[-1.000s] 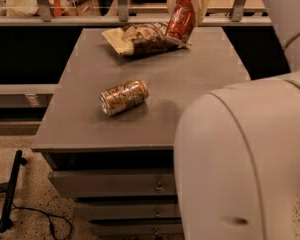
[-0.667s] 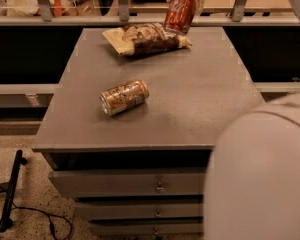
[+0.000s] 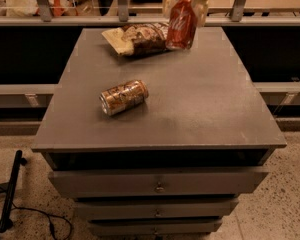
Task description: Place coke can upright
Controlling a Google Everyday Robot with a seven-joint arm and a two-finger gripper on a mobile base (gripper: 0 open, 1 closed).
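Note:
The red coke can (image 3: 181,25) with white script is at the far edge of the grey table (image 3: 200,109), close to upright and leaning slightly. It hangs well above the tabletop, right beside a snack bag. My gripper (image 3: 185,5) comes down from the top of the camera view, with pale fingers (image 3: 168,4) on either side of the can's upper part, shut on it. The can's top is hidden by the gripper.
A brown-gold patterned can (image 3: 123,97) lies on its side at the table's left middle. A brown snack bag (image 3: 137,38) lies at the far edge, left of the coke can. Drawers (image 3: 157,186) sit below the tabletop. A black pole and cable (image 3: 10,194) are on the floor at left.
The white arm that filled the lower right has left the view. The coke can in the gripper has moved a little, still well above the tabletop beside the snack bag.

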